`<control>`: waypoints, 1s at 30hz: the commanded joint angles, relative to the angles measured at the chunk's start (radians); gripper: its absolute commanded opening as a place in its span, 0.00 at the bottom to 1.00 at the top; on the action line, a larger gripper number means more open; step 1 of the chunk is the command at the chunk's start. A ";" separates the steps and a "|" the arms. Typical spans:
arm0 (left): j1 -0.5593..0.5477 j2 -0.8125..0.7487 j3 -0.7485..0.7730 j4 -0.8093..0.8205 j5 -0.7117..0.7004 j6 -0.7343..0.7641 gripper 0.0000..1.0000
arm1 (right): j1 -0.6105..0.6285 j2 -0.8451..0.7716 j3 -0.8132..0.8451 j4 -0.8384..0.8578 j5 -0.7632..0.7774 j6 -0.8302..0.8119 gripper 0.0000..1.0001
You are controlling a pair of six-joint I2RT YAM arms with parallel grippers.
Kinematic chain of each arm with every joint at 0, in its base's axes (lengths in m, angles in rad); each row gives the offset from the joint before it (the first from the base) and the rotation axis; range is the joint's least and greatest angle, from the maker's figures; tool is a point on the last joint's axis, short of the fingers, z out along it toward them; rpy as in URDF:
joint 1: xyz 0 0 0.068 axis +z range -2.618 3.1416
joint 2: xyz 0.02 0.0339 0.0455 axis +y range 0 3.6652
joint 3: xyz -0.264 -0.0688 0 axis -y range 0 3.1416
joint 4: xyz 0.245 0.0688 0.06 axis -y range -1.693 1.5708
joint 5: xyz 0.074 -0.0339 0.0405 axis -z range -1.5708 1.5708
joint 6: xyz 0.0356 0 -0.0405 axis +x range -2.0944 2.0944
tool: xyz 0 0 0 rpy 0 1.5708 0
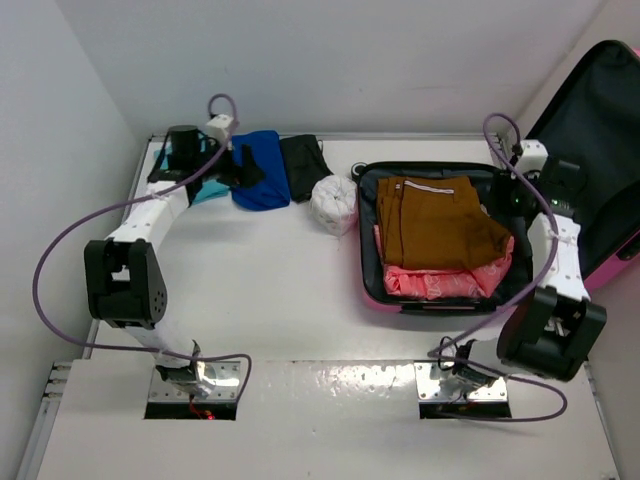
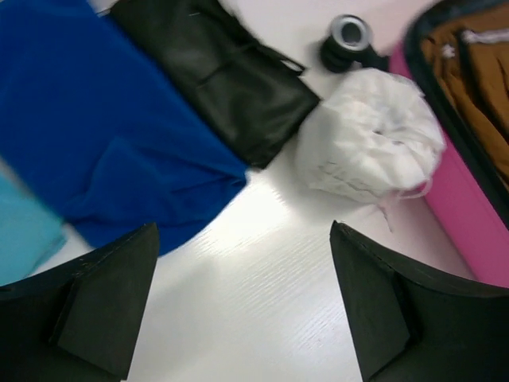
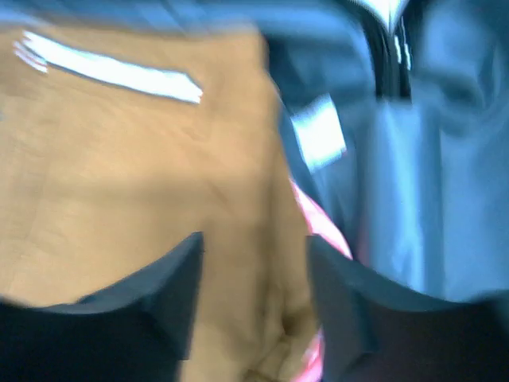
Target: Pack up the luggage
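Left claw released, right claw half open, both empty: right gripper (image 3: 253,259) over brown garment (image 1: 440,222) inside luggage (image 1: 596,108); left gripper (image 2: 242,239) well apart, leftward.

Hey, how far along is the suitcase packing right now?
Partly done. The brown garment and pink garment already lie in the open luggage. Nothing is in hand: the left claw is open and the right claw half open. The blue cloth, black garment, white bundle and teal cloth wait on the table.

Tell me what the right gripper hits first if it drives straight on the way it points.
Most likely the brown garment lying in the luggage: it fills the gap between the fingers of the half-open right gripper. The wrist view is blurred, so depth is uncertain.
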 commanded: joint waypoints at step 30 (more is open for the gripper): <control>-0.399 0.545 0.419 -0.071 -0.169 -0.176 0.54 | 0.352 -0.043 0.050 0.006 -0.216 0.359 0.81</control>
